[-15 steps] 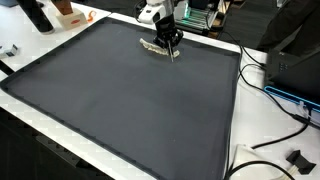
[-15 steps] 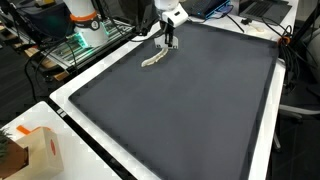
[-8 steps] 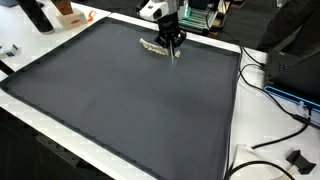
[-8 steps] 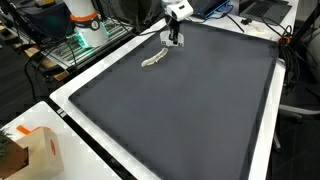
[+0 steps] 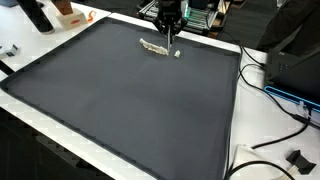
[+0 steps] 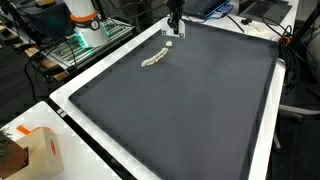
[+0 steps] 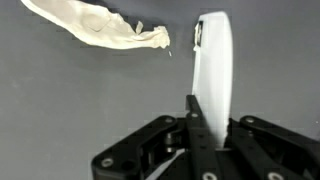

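In my gripper [image 7: 192,104] is a white piece [image 7: 216,70]. It is smooth, hard-looking and oblong with rounded ends, and in the wrist view it runs lengthwise away from the fingers. It is held above the tabletop [image 5: 130,110], close to the far edge. In one exterior view it is only a small white fleck [image 5: 177,54] [image 6: 168,33], too small for me to make out what it is; in the other it is a flat, wide plate.

The gripper [image 5: 171,30] [image 6: 173,20] holds it, clear of the surface. From the wrist, the jaws look pressed together. The dark fingers nearly meet, with the white piece between them. Their tips overlap the near end of the white piece in the picture and hide that part.

Just beside the piece, a little further in from the far edge, lies a pale strip [image 7: 100,25]. It is cream-coloured, soft, crumpled and limp, with a frayed end pointing at the white piece but not touching it. Its other end is cut off by the wrist view's border. The exterior views show it whole [image 5: 153,47] [image 6: 153,60].

The tabletop is a matt dark grey sheet with a white rim. Cables [image 5: 268,85] trail off one side edge, and an orange-and-white box [image 6: 35,150] sits at a near corner, partly out of frame.
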Motion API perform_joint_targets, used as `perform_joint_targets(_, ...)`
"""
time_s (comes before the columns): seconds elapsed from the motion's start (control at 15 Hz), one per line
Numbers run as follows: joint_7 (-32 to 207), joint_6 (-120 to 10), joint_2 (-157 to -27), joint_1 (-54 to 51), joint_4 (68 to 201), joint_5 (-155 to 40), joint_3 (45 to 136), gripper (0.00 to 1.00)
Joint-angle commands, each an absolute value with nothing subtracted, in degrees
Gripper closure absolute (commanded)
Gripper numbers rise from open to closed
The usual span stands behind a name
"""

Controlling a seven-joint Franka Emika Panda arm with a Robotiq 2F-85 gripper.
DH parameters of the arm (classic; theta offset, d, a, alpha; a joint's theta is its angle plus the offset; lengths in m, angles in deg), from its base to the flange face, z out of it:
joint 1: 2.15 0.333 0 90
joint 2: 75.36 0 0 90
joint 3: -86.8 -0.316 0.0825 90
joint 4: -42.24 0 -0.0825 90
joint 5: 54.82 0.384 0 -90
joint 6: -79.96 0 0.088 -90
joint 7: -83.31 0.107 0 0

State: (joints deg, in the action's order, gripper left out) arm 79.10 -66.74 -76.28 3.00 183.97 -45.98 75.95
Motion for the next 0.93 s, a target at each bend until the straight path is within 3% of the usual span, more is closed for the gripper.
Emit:
perform_joint_targets(0.0, 83.6, -60.9, -70.3, 4.1, 184.8, -48.0, 77.0, 0.99)
perform_joint_targets(0.87, 89.3, -46.9, -61.7, 4.5, 182.6, -48.0, 76.6, 0.99)
